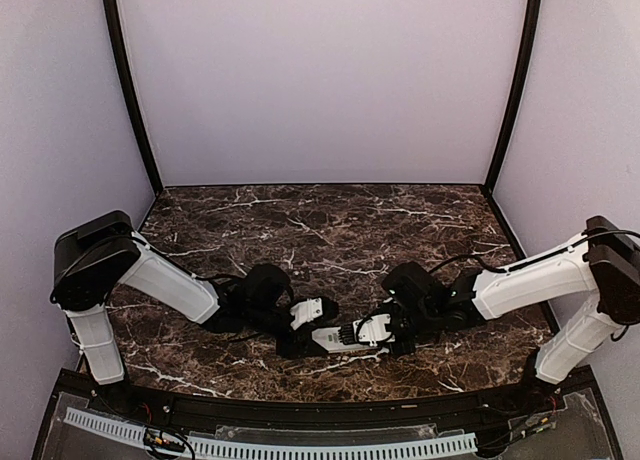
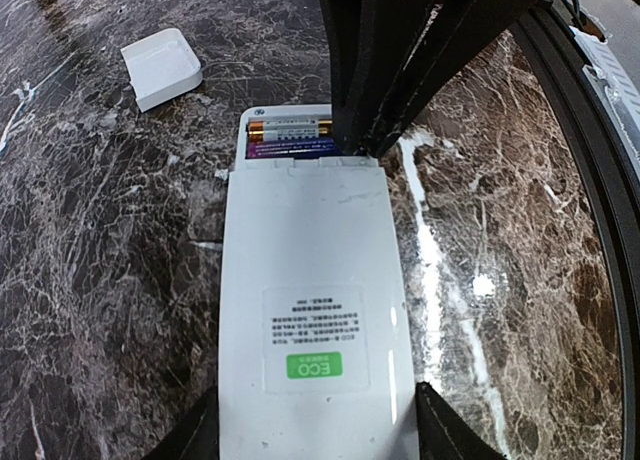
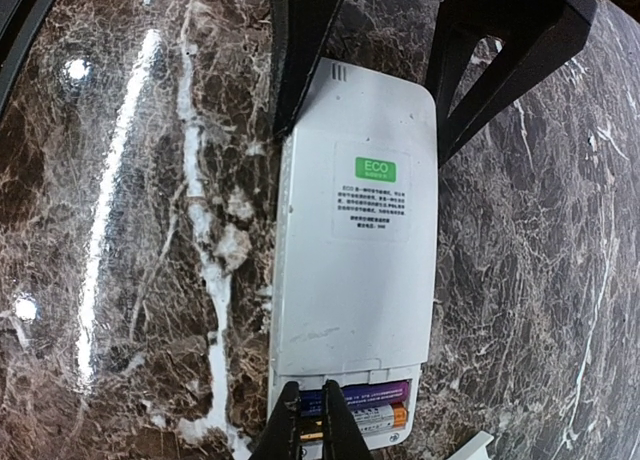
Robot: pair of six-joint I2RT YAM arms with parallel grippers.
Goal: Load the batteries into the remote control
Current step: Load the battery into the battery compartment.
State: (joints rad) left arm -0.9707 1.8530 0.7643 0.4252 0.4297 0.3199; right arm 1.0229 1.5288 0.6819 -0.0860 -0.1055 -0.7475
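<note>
Lying back-up and flat on the glossy, dark brown, white-veined marble-patterned table [image 2: 100,260]: the white rectangular plastic remote control [image 2: 305,270], lengthwise between the two grippers. Clamped at one end by the left gripper [image 2: 318,412], with one black finger [image 2: 195,435] pressed to each long side.

At the other end, straight ahead of the left gripper, an open battery bay [image 2: 290,113] with the right gripper [image 3: 312,422] directly over it. Two slim black fingers [image 3: 285,435] there, drawn together to a point, tips down among the cells.

Inside the bay, side by side, a gold-and-white cylindrical battery [image 2: 290,131] and a purple-sleeved cylindrical battery [image 2: 290,151]. Gold one nearer the remote's end, both partly hidden under the right gripper's tips.

Smooth matt shell with rounded corners, and three short slits [image 3: 340,72] near one corner at the left gripper's end. On the back, toward the left gripper, a white sticker [image 3: 372,205] with a green patch [image 3: 375,169] reading "ECO" in white. Next to the patch, several lines of tiny black print, too fine to read. Print on the battery sleeves likewise unreadable.

Past the bay end as seen from the left gripper, off to its left and apart from the remote: a small plain white square plastic cover piece [image 2: 160,68] with rounded corners, flat on the table.
</note>
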